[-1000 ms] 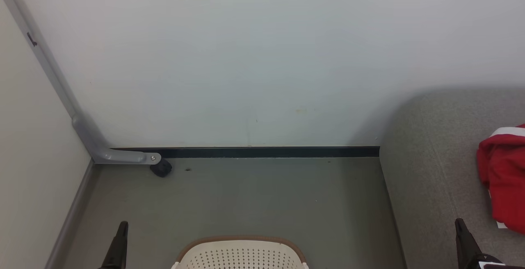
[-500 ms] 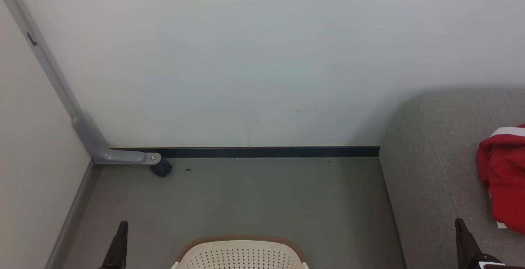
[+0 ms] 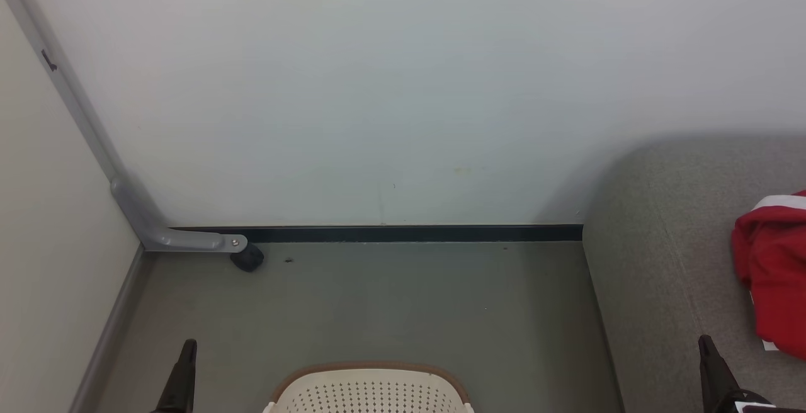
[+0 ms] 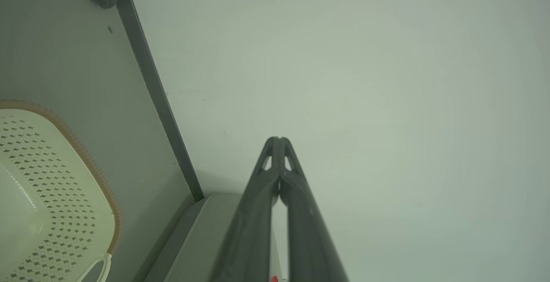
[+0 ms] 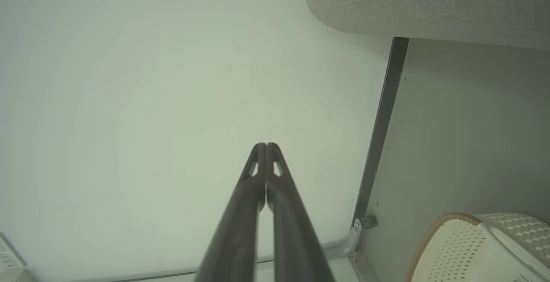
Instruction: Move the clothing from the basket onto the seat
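The red clothing (image 3: 773, 268) with a white band lies on the grey seat (image 3: 661, 262) at the right edge of the head view. The cream basket (image 3: 371, 388) with its brown rim sits on the floor at the bottom centre; its inside is hidden there. My left gripper (image 3: 187, 350) rises at the lower left and my right gripper (image 3: 706, 347) at the lower right, over the seat's front. In the wrist views the left gripper (image 4: 278, 139) and the right gripper (image 5: 263, 145) are each shut on nothing, aimed at the wall. The basket (image 4: 47, 187) (image 5: 472, 247) and the seat (image 5: 429, 2) show beside them.
A pale wall (image 3: 403, 85) stands straight ahead with a dark baseboard (image 3: 409, 233). A grey metal leg with a black caster (image 3: 247, 257) sits in the left corner. Grey floor (image 3: 378, 306) lies between basket and wall.
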### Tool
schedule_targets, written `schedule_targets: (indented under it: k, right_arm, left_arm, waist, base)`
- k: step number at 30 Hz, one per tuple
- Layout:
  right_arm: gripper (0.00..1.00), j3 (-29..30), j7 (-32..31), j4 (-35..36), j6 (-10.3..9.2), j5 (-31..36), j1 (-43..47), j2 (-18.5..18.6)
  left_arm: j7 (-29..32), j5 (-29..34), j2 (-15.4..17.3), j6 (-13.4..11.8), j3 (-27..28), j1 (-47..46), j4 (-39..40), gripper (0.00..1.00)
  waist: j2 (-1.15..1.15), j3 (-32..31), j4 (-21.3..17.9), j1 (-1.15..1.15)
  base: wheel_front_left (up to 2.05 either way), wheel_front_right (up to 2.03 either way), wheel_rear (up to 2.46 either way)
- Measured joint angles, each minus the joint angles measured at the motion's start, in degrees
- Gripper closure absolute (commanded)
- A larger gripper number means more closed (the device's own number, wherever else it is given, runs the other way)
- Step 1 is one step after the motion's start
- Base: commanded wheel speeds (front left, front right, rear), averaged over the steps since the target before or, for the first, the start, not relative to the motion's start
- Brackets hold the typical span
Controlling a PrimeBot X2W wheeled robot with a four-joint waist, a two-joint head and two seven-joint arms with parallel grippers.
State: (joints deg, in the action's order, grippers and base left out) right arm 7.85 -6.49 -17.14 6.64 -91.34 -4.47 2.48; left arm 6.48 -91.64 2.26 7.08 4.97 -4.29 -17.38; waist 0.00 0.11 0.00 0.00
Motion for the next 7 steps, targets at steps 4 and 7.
schedule_targets:
  k: [4, 7]
  right_arm:
    - [1.00, 0.0, 0.0, 0.0, 0.00, 0.0, 0.0, 0.0]
    - [1.00, 0.0, 0.0, 0.0, 0.00, 0.0, 0.0, 0.0]
  left_arm:
    - [0.0, 0.0, 0.0, 0.0, 0.0, 0.0, 0.0, 1.00]
    - [0.0, 0.0, 0.0, 0.0, 0.0, 0.0, 0.0, 1.00]
  waist:
    - [0.00, 0.0, 0.0, 0.00]
    - [0.00, 0.0, 0.0, 0.00]
  base:
    - [0.00, 0.00, 0.00]
    - [0.00, 0.00, 0.00]
